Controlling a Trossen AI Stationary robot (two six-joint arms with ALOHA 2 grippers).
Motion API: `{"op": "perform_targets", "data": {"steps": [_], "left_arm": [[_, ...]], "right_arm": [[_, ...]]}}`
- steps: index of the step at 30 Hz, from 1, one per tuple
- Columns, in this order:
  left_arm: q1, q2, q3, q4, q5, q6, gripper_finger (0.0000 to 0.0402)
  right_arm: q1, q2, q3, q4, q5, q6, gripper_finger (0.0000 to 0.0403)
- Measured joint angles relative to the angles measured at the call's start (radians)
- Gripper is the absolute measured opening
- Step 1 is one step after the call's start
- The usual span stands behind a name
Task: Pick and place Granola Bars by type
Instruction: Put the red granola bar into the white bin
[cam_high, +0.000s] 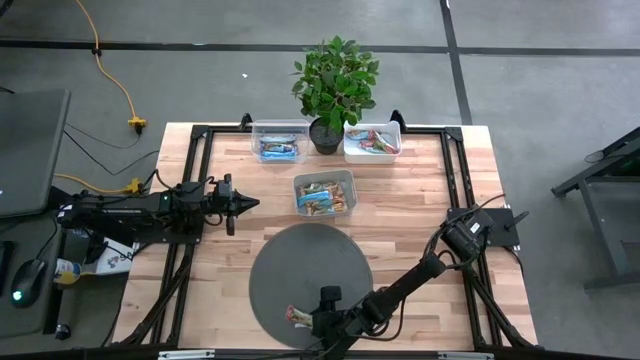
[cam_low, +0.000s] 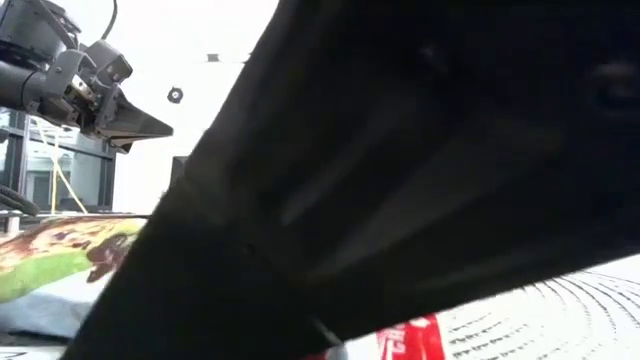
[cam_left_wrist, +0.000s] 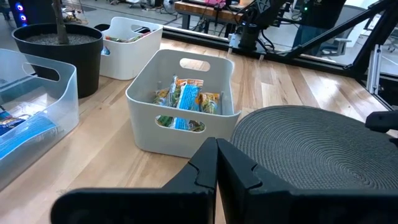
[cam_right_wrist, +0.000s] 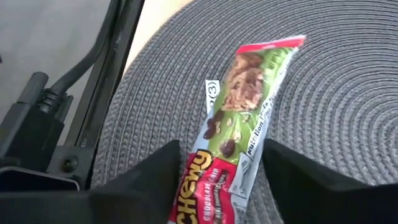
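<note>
On the wooden counter, near its front edge, the round grey mat carries one last granola bar. The right tool straddles it, fingers spread, not yet pinching. Closing on the slippery wrapper could skid or twist the bar, judging by its angle. The left tool, pressed together, waits by the left edge. Three bins and a potted plant stand toward the back.
</note>
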Motion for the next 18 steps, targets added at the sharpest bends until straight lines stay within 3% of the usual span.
{"op": "perform_targets", "data": {"steps": [9, 18], "left_arm": [[0.000, 0.000, 0.000, 0.000, -0.001, 0.000, 0.0001], [0.000, 0.000, 0.000, 0.000, -0.002, 0.000, 0.0001]], "right_arm": [[-0.001, 0.000, 0.000, 0.003, -0.020, 0.007, 0.0137], [-0.003, -0.005, 0.000, 0.020, -0.023, 0.001, 0.0089]]}}
